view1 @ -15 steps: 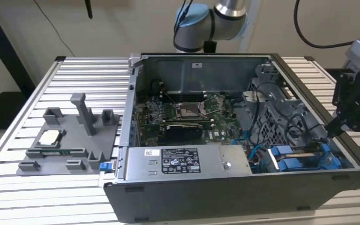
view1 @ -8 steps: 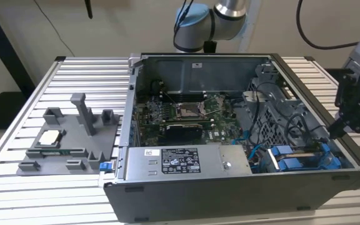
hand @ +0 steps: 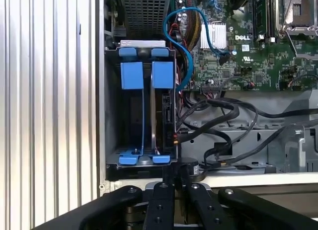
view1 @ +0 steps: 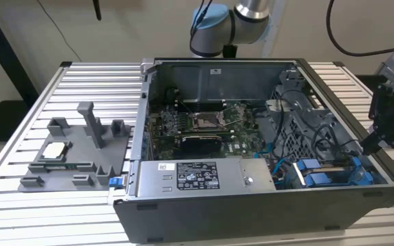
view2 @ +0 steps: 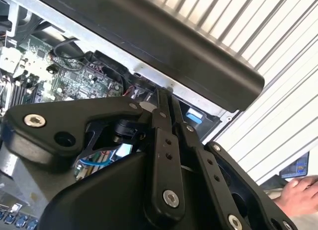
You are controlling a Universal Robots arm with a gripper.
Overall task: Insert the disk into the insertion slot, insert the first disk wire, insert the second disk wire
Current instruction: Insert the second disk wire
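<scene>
Disk stands on its thin edge inside the insertion slot, seen in the first wrist view as a silver-grey edge and a dark body between blue plastic rails. It fills the half of the slot's cage that lies nearer the motherboard. The half of the cage farther from the motherboard looks dark and hollow behind its own blue tab.

The gripper hangs just outside the cage, at the end away from the large blue tabs. Its two black fingers are drawn narrow, closed on the end of a thin black disk wire; the second wrist view shows the gripper the same way, the fingers nearly meeting at their tips. In the exterior view the gripper hovers just beyond the cage, over the rim of the open computer case.

A blue data cable curves from the motherboard toward the cage. A bundle of black wires lies loose beside the cage, on the motherboard side; whether any is plugged into the disk cannot be told.

The power-supply box sits beside the cage within the case. A grey fixture tray lies well apart from the cage, outside the case on the slatted table. A person's hand rests at the edge of the second wrist view.
</scene>
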